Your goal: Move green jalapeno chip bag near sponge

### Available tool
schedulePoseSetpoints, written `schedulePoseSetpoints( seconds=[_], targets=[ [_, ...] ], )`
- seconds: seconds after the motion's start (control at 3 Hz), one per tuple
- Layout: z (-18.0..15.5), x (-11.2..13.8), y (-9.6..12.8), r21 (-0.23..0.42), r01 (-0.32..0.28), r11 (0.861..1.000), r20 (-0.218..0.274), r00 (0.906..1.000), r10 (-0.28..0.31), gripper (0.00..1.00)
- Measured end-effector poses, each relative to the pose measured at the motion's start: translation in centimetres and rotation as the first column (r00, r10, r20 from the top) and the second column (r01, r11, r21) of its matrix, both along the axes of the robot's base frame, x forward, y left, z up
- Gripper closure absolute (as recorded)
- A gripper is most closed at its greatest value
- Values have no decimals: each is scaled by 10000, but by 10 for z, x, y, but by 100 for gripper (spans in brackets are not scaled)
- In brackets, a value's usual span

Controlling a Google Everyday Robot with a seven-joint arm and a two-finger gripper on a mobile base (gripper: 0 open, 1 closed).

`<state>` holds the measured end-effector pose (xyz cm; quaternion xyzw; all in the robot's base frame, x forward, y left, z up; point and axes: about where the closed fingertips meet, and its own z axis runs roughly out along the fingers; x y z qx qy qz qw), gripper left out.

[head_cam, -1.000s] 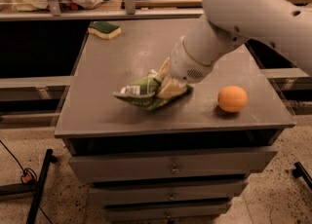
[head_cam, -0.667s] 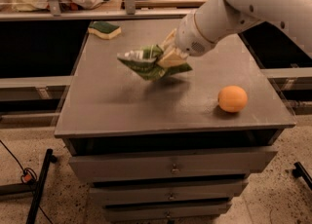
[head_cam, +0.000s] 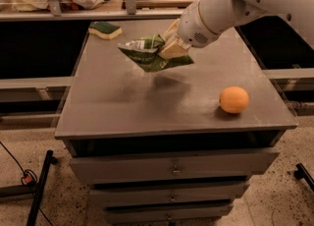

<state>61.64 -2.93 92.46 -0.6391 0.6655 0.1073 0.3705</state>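
The green jalapeno chip bag [head_cam: 147,53] is a crumpled green and white foil bag held in the air above the middle of the table, its shadow on the top below it. My gripper [head_cam: 170,45] is shut on the bag's right end, coming in from the white arm at the upper right. The sponge [head_cam: 105,29], dark green over pale yellow, lies at the table's far left corner, a short way left and beyond the bag.
An orange round fruit [head_cam: 234,99] sits near the front right of the grey table top [head_cam: 122,107]. Drawers run below the front edge. A railing and light cloth items stand behind the table.
The gripper has lifted the bag off the table and carried it up and back, closer to the sponge. The fruit and sponge have not moved.
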Motion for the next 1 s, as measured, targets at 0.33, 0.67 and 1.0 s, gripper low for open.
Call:
schedulePoseSetpoints(
  seconds=[0.33, 0.67, 1.0],
  targets=[
    [1, 20, -2, -140, 142, 9998, 538, 9985, -134, 100],
    [6, 65, -9, -125, 496, 9987, 1690, 9845, -468, 100],
    [13, 106, -24, -344, 867, 9956, 2626, 9620, -747, 100]
  ],
)
